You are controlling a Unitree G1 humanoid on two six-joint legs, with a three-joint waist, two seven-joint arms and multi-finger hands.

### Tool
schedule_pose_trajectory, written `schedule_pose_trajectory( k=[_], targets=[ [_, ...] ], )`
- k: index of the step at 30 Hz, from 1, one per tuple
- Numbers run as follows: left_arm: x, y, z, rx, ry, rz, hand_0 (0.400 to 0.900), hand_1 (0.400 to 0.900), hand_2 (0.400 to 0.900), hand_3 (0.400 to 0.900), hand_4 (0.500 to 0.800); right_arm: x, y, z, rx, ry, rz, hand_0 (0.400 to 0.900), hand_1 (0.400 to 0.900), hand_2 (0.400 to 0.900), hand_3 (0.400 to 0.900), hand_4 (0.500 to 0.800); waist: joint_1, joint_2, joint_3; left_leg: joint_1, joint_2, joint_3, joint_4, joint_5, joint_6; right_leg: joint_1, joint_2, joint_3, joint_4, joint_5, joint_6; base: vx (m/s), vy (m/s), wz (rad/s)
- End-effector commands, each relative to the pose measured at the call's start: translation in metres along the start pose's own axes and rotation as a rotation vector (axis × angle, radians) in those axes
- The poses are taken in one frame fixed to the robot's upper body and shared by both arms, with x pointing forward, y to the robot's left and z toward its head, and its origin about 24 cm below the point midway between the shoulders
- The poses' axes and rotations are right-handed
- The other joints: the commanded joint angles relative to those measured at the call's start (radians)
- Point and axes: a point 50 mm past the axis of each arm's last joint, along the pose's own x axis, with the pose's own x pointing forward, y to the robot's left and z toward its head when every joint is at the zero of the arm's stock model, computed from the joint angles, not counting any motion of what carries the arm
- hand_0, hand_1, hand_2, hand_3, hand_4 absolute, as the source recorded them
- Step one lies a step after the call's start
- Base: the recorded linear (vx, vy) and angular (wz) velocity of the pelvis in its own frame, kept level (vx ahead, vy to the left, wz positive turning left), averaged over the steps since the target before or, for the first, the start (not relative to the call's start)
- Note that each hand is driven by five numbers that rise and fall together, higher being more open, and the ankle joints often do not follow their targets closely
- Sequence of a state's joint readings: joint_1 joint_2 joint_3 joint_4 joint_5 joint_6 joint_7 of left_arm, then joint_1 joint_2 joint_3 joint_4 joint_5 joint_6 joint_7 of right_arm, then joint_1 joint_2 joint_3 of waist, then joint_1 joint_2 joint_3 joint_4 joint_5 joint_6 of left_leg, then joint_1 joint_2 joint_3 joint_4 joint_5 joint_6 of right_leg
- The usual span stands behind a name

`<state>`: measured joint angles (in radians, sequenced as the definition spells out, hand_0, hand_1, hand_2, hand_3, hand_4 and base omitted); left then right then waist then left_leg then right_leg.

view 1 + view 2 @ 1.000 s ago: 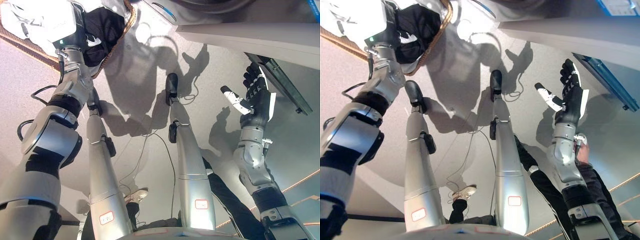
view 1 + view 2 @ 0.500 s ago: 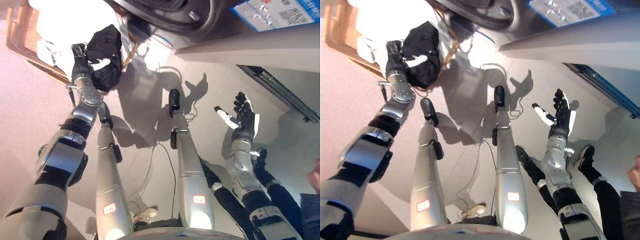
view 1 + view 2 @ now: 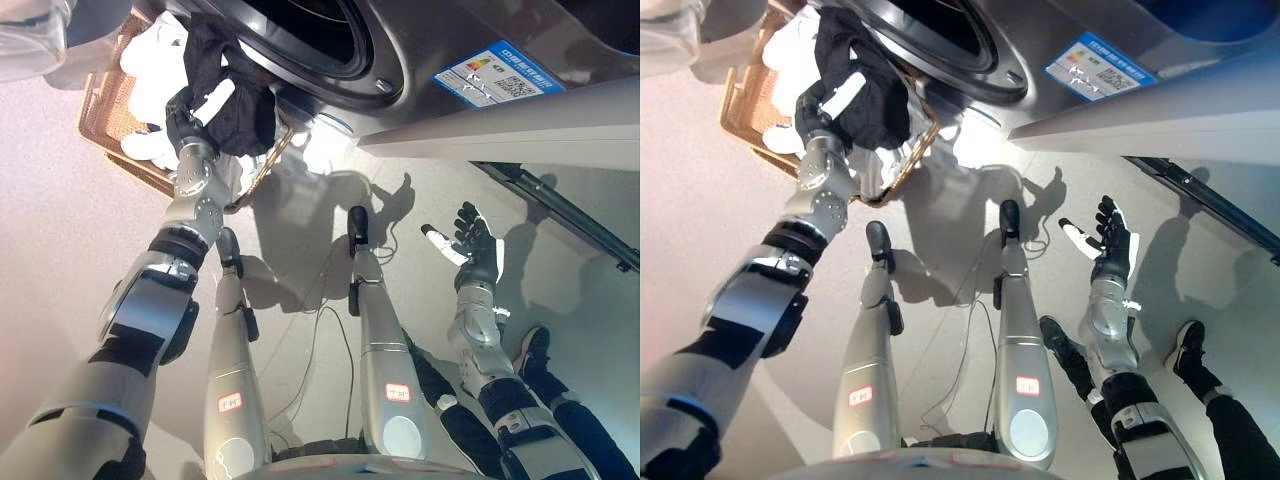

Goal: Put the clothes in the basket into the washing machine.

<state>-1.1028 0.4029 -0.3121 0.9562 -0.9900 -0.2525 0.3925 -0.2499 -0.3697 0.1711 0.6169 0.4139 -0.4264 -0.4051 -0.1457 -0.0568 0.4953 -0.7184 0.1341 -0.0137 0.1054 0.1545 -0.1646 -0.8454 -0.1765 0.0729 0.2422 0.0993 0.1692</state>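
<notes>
Lifting a black garment (image 3: pixel 232 95) clear of the wicker basket (image 3: pixel 112 118), the left hand (image 3: pixel 188 112) has its fingers clenched into the cloth, a white fingertip showing against the dark fabric. The garment hangs bunched just below the rim of the washing machine (image 3: pixel 400 60), whose round drum opening (image 3: pixel 300 25) gapes directly above and beside it. White clothes (image 3: pixel 158 60) lie in the basket, which sits on the floor right against the machine's front.

To do this step well, the hand should probably carry the bundle up and well inside the opening before letting go, since the loose trailing part of the cloth looks likely to snag on the door rim or drape back out. Keeping the grasp firm until the cloth is past the lip seems wise.

The right hand (image 3: pixel 470 248) is held out well apart to the right, fingers spread and released, holding nothing. A person's legs and shoes (image 3: pixel 1200 385) show at the lower right, close behind the right arm, so a wide swing there could be risky. A dark bar (image 3: pixel 560 205) runs along the floor to the right, clear of the path.
</notes>
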Motion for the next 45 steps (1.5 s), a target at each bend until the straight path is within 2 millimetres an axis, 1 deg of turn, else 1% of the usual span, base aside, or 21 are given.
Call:
schedule_pose_trajectory(
  k=[1, 6, 8, 11, 13, 15, 17, 19, 20, 21, 22, 23, 24, 27, 32, 34, 35, 38, 43, 45],
  targets=[
    [0.004, -0.046, 0.064, -0.283, -0.221, -0.122, 0.4, 0.4, 0.4, 0.4, 0.5, -0.014, -0.046, -0.01, -0.051, 0.026, -0.087, 0.9, 0.9, 0.9, 0.9, 0.8, -0.045, 0.091, -0.107, -0.038, -0.001, -0.05, -0.011, -0.005, 0.034, 0.047, 0.022, 0.021, -0.108, 0.034, -0.011, 0.07, -0.004, -0.07],
    [0.008, -0.053, 0.077, -0.351, -0.224, -0.129, 0.4, 0.4, 0.4, 0.4, 0.5, -0.019, -0.051, -0.013, -0.049, 0.044, -0.093, 0.9, 0.9, 0.9, 0.9, 0.8, -0.055, 0.098, -0.129, 0.005, 0.005, -0.041, -0.042, -0.004, 0.032, 0.071, 0.023, 0.027, -0.122, 0.034, -0.007, 0.06, 0.009, -0.1],
    [0.005, -0.061, 0.084, -0.407, -0.241, -0.166, 0.4, 0.4, 0.4, 0.4, 0.5, -0.02, -0.05, -0.014, -0.044, 0.047, -0.092, 0.9, 0.9, 0.9, 0.9, 0.8, -0.059, 0.102, -0.134, 0.023, 0.008, -0.037, -0.061, 0.002, 0.029, 0.079, 0.025, 0.03, -0.129, 0.036, -0.006, 0.06, 0.0, -0.08],
    [0.001, -0.068, 0.083, -0.453, -0.239, -0.199, 0.4, 0.4, 0.4, 0.4, 0.5, -0.024, -0.051, -0.016, -0.045, 0.06, -0.092, 0.9, 0.9, 0.9, 0.9, 0.8, -0.063, 0.105, -0.143, 0.048, 0.015, -0.033, -0.089, 0.012, 0.026, 0.09, 0.03, 0.032, -0.134, 0.035, -0.006, 0.06, -0.007, -0.1],
    [0.0, -0.072, 0.087, -0.481, -0.247, -0.212, 0.4, 0.4, 0.4, 0.4, 0.5, -0.022, -0.049, -0.014, -0.039, 0.05, -0.081, 0.9, 0.9, 0.9, 0.9, 0.8, -0.066, 0.107, -0.147, 0.058, 0.017, -0.027, -0.101, 0.014, 0.026, 0.091, 0.033, 0.036, -0.134, 0.034, -0.005, 0.04, 0.007, -0.13],
    [-0.003, -0.08, 0.097, -0.504, -0.277, -0.254, 0.4, 0.4, 0.4, 0.4, 0.5, -0.018, -0.043, -0.006, -0.024, 0.018, -0.065, 0.9, 0.9, 0.9, 0.9, 0.8, -0.072, 0.107, -0.149, 0.058, 0.018, -0.023, -0.108, 0.015, 0.026, 0.083, 0.037, 0.04, -0.136, 0.035, -0.003, 0.01, 0.004, -0.15],
    [-0.003, -0.08, 0.099, -0.495, -0.284, -0.267, 0.4, 0.4, 0.4, 0.4, 0.5, -0.018, -0.04, -0.002, -0.03, 0.003, -0.041, 0.9, 0.9, 0.9, 0.9, 0.8, -0.076, 0.107, -0.149, 0.051, 0.02, -0.018, -0.105, 0.013, 0.028, 0.072, 0.04, 0.044, -0.139, 0.039, -0.002, -0.01, 0.001, -0.12],
    [-0.002, -0.08, 0.099, -0.475, -0.271, -0.263, 0.4, 0.4, 0.4, 0.4, 0.5, -0.021, -0.044, -0.003, -0.05, 0.006, -0.035, 0.9, 0.9, 0.9, 0.9, 0.8, -0.08, 0.109, -0.15, 0.04, 0.021, -0.014, -0.098, 0.01, 0.03, 0.06, 0.042, 0.047, -0.143, 0.043, -0.003, -0.01, 0.0, -0.07],
    [-0.001, -0.08, 0.098, -0.465, -0.266, -0.258, 0.504, 0.504, 0.504, 0.504, 0.562, -0.023, -0.047, -0.003, -0.059, 0.006, -0.037, 0.9, 0.9, 0.9, 0.9, 0.8, -0.082, 0.111, -0.151, 0.036, 0.022, -0.014, -0.098, 0.01, 0.031, 0.056, 0.042, 0.047, -0.146, 0.045, -0.003, 0.0, 0.0, 0.0],
    [-0.001, -0.082, 0.096, -0.45, -0.258, -0.262, 0.582, 0.582, 0.582, 0.582, 0.609, -0.024, -0.049, -0.004, -0.066, 0.008, -0.039, 0.9, 0.9, 0.9, 0.9, 0.8, -0.083, 0.113, -0.152, 0.03, 0.022, -0.013, -0.095, 0.01, 0.031, 0.05, 0.041, 0.046, -0.147, 0.046, -0.003, 0.0, 0.0, 0.0],
    [-0.001, -0.085, 0.097, -0.433, -0.259, -0.274, 0.808, 0.808, 0.808, 0.808, 0.745, -0.025, -0.052, -0.004, -0.073, 0.01, -0.046, 0.9, 0.9, 0.9, 0.9, 0.8, -0.085, 0.116, -0.152, 0.025, 0.022, -0.013, -0.096, 0.011, 0.031, 0.044, 0.041, 0.046, -0.148, 0.047, -0.003, 0.0, 0.0, 0.0],
    [-0.002, -0.088, 0.095, -0.412, -0.254, -0.299, 0.843, 0.843, 0.843, 0.843, 0.766, -0.025, -0.054, -0.004, -0.075, 0.01, -0.053, 0.9, 0.9, 0.9, 0.9, 0.8, -0.087, 0.118, -0.153, 0.021, 0.022, -0.014, -0.098, 0.012, 0.031, 0.04, 0.042, 0.046, -0.148, 0.048, -0.003, 0.0, 0.0, 0.0],
    [-0.003, -0.089, 0.092, -0.403, -0.248, -0.311, 0.9, 0.9, 0.9, 0.9, 0.8, -0.027, -0.057, -0.005, -0.075, 0.014, -0.057, 0.9, 0.9, 0.9, 0.9, 0.8, -0.087, 0.119, -0.154, 0.017, 0.021, -0.014, -0.097, 0.013, 0.031, 0.038, 0.043, 0.047, -0.149, 0.048, -0.004, 0.0, 0.0, 0.0],
    [-0.002, -0.085, 0.081, -0.363, -0.224, -0.308, 0.9, 0.9, 0.9, 0.9, 0.8, -0.032, -0.063, -0.009, -0.074, 0.033, -0.066, 0.9, 0.9, 0.9, 0.9, 0.8, -0.085, 0.122, -0.158, 0.007, 0.02, -0.017, -0.089, 0.012, 0.031, 0.029, 0.044, 0.045, -0.147, 0.049, -0.006, 0.0, 0.0, 0.0],
    [0.003, -0.073, 0.08, -0.26, -0.239, -0.259, 0.9, 0.9, 0.9, 0.9, 0.8, -0.035, -0.064, -0.012, -0.081, 0.044, -0.06, 0.9, 0.9, 0.9, 0.9, 0.8, -0.077, 0.125, -0.166, -0.003, 0.018, -0.018, -0.069, 0.007, 0.031, 0.028, 0.044, 0.04, -0.141, 0.051, -0.007, -0.01, -0.009, 0.03],
    [0.005, -0.069, 0.082, -0.17, -0.259, -0.228, 0.9, 0.9, 0.9, 0.9, 0.8, -0.034, -0.064, -0.012, -0.085, 0.039, -0.053, 0.9, 0.9, 0.9, 0.9, 0.8, -0.074, 0.124, -0.167, -0.009, 0.019, -0.02, -0.055, 0.002, 0.032, 0.027, 0.041, 0.037, -0.137, 0.053, -0.007, -0.03, -0.013, 0.06],
    [0.008, -0.065, 0.084, -0.077, -0.278, -0.199, 0.9, 0.9, 0.9, 0.9, 0.8, -0.032, -0.063, -0.01, -0.087, 0.032, -0.046, 0.9, 0.9, 0.9, 0.9, 0.8, -0.073, 0.124, -0.167, -0.012, 0.016, -0.022, -0.049, 0.0, 0.033, 0.028, 0.04, 0.036, -0.138, 0.055, -0.008, -0.03, 0.001, 0.04],
    [0.008, -0.065, 0.083, 0.079, -0.311, -0.189, 0.9, 0.9, 0.9, 0.9, 0.8, -0.03, -0.062, -0.008, -0.088, 0.017, -0.038, 0.9, 0.9, 0.9, 0.9, 0.8, -0.067, 0.124, -0.167, -0.019, 0.016, -0.026, -0.029, -0.005, 0.035, 0.03, 0.036, 0.03, -0.136, 0.057, -0.008, -0.02, 0.003, 0.04],
    [0.005, -0.064, 0.076, 0.221, -0.353, -0.193, 0.9, 0.9, 0.9, 0.9, 0.8, -0.027, -0.061, -0.006, -0.08, 0.006, -0.031, 0.9, 0.9, 0.9, 0.9, 0.8, -0.062, 0.116, -0.171, -0.024, 0.01, -0.031, -0.005, -0.014, 0.037, 0.046, 0.03, 0.022, -0.135, 0.059, -0.008, -0.01, -0.005, 0.07],
    [0.003, -0.063, 0.07, 0.227, -0.35, -0.207, 0.9, 0.9, 0.9, 0.9, 0.8, -0.025, -0.06, -0.006, -0.076, 0.007, -0.032, 0.9, 0.9, 0.9, 0.9, 0.8, -0.059, 0.115, -0.172, -0.024, 0.007, -0.033, 0.004, -0.017, 0.039, 0.054, 0.027, 0.019, -0.133, 0.057, -0.008, 0.0, 0.007, 0.12]
  ],
)
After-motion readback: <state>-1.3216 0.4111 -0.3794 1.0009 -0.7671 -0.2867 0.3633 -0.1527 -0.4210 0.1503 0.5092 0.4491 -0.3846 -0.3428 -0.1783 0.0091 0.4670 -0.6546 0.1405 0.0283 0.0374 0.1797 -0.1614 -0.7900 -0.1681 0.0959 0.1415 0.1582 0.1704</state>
